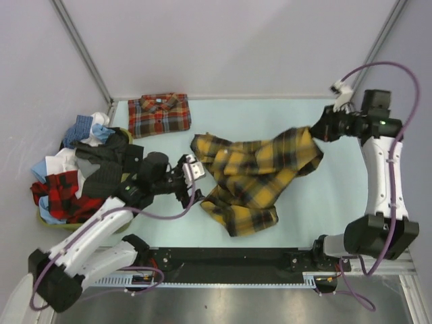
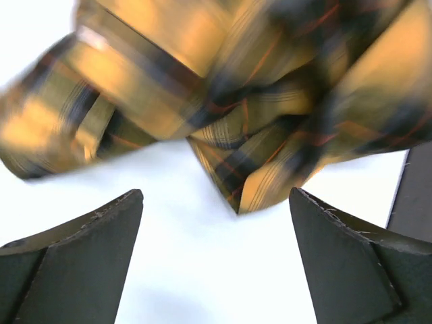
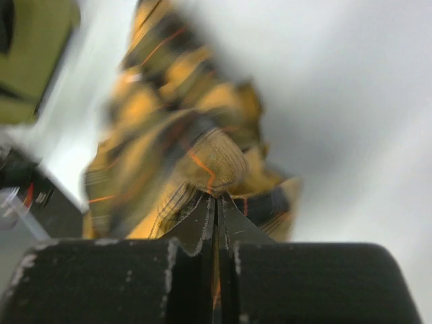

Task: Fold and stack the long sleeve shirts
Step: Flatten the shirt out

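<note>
From above, my right pincer (image 1: 316,132) pinches an edge of the yellow-and-black plaid shirt (image 1: 250,179). The folded red-orange plaid shirt (image 1: 158,113) lies on the worktop (image 1: 324,196), beyond my left pincer (image 1: 191,174).

Left wrist: jaws spread and empty, that yellow shirt just ahead.

Right wrist: jaws clamped on its fabric.

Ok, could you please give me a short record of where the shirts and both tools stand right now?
yellow shirt: crumpled, unfolded, in the middle of the table
red shirt: folded, lying flat at the far left
left tool: open, empty, at the yellow shirt's left edge
right tool: shut on the yellow shirt's right end
pile of clothes: heaped at the left edge
stacking: not yet done; the two shirts lie apart
</note>
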